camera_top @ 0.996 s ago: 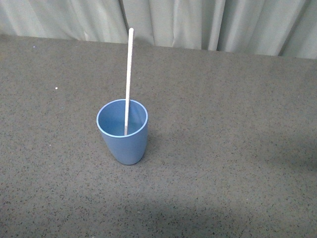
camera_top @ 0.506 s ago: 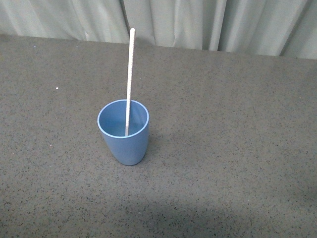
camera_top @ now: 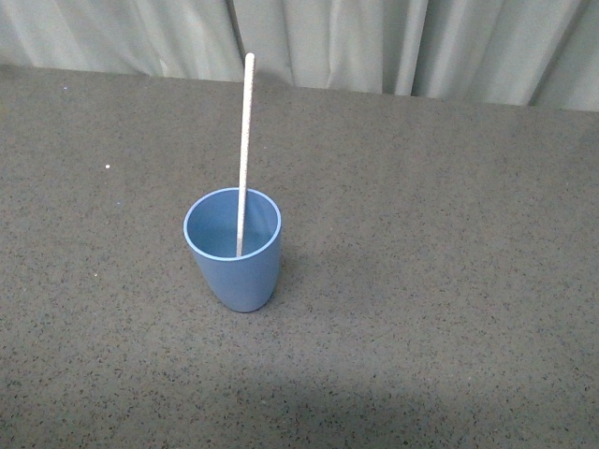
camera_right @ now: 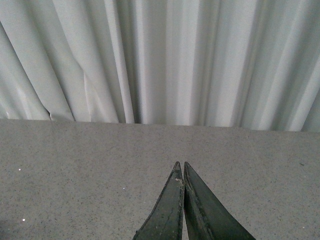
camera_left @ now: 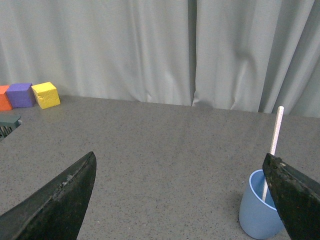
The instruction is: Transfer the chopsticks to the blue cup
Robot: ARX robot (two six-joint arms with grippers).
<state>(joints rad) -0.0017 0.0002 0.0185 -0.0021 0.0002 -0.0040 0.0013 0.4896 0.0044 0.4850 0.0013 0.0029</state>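
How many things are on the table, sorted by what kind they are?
Cups: 1, the blue cup
Sticks: 1, the chopsticks standing in it
Blocks: 3, orange block, purple block, yellow block
Other: 1, the grey-green slotted thing at the left edge
Total: 6

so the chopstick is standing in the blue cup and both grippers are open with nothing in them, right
Not quite. The chopstick does stand in the blue cup, and both grippers hold nothing, but only the left gripper is open. The right wrist view shows the right gripper shut, its fingers pressed together.
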